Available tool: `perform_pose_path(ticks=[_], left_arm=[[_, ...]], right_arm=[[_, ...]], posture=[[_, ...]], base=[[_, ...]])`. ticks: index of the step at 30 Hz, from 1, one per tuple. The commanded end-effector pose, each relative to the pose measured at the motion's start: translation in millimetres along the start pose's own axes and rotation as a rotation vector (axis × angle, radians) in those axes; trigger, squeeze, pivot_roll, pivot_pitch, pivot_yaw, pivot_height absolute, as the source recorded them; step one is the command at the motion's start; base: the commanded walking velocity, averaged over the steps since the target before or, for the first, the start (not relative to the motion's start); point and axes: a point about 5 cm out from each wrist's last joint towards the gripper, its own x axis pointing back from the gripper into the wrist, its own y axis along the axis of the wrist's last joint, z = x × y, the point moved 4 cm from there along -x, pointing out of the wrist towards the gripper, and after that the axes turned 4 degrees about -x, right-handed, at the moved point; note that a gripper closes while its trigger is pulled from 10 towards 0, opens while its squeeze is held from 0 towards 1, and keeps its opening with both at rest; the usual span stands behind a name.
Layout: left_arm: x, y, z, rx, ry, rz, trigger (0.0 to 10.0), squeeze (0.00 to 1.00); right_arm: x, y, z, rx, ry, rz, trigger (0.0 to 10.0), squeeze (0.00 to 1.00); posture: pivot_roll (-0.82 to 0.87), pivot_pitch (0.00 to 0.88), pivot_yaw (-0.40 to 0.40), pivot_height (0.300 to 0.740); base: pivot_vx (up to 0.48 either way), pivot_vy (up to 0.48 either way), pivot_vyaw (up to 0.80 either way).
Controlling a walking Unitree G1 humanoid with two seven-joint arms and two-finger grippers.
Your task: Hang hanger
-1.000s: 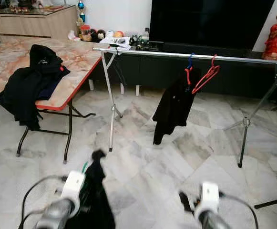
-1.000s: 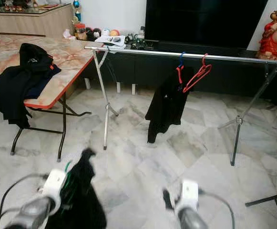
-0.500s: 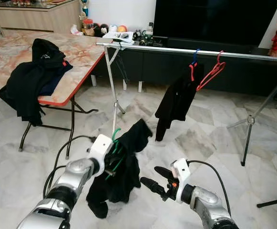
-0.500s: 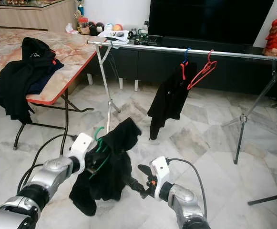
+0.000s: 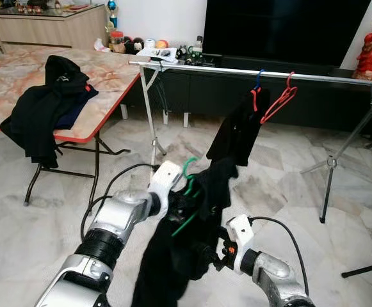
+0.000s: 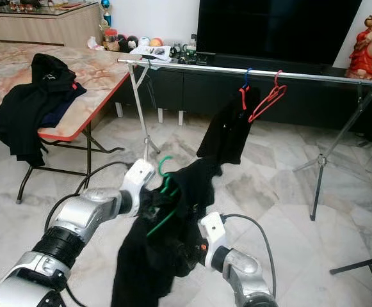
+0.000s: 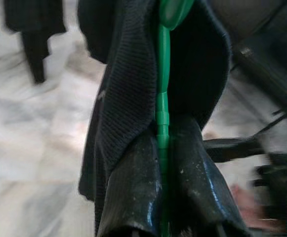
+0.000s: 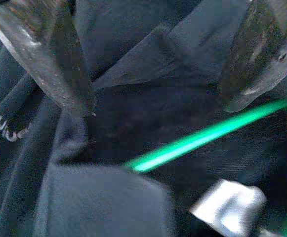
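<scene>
Fingers [image 7: 148,197] of the left gripper [image 7: 164,207] are clamped on the thin stem of the green hanger [image 5: 187,185], which is held up in the near middle of the scene over the marble floor [image 5: 32,230]. Its hook curls upward beside the white wrist housing, and one green bar slants down across the black garment [image 5: 186,249] draped on it. That garment is a dark knit piece, bunched at the shoulders and hanging in a long fold toward the floor. To the right and lower, the right gripper [image 8: 158,106] is pushed into the same cloth with its two fingers spread apart, the green bar running between them; nothing is pinched there.

On the far left a red-edged marble-pattern table [image 5: 109,77] carries a heap of dark clothes [image 5: 45,109]. Beyond the hanger, a silver drying rack [image 5: 314,77] spans the room, bearing another black garment [image 5: 237,131] on a red hanger [image 5: 255,99] and an empty red hanger [image 5: 278,99] just to its right.
</scene>
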Motion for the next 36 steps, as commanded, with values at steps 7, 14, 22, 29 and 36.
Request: perform_pose_path(ticks=[7, 14, 22, 29, 36], left_arm=[[3.7, 21, -21.4, -0.022, -0.052, -0.031, 10.0, 0.00], [8.5, 21, -27.0, -0.029, -0.057, -0.021, 10.0, 0.00], [11.0, 21, -29.8, -0.035, -0.055, -0.014, 10.0, 0.00], [12.2, 30, -37.9, -0.055, -0.079, -0.037, 10.0, 0.00], [14.4, 35, -50.0, -0.074, -0.115, -0.048, 10.0, 0.00]], right_arm=[[8.4, 13, -24.0, 0.046, -0.256, -0.123, 10.0, 0.00], [10.9, 25, -30.8, 0.064, -0.357, -0.206, 10.0, 0.00], [12.8, 19, -34.2, 0.064, -0.417, -0.192, 10.0, 0.00], [11.5, 19, -34.9, 0.042, -0.422, -0.190, 0.0, 0.00], [7.4, 23, -33.8, 0.042, -0.409, -0.184, 10.0, 0.00]], posture=[[0.16, 0.011, -0.030, 0.740], [0.17, 0.004, -0.023, 0.740], [0.17, 0.000, -0.020, 0.740], [0.17, 0.000, -0.020, 0.740], [0.19, 0.000, -0.015, 0.740]], base=[[0.000, 0.000, 0.00], [0.000, 0.000, 0.00], [0.000, 0.000, 0.00], [0.000, 0.000, 0.00], [0.000, 0.000, 0.00]])
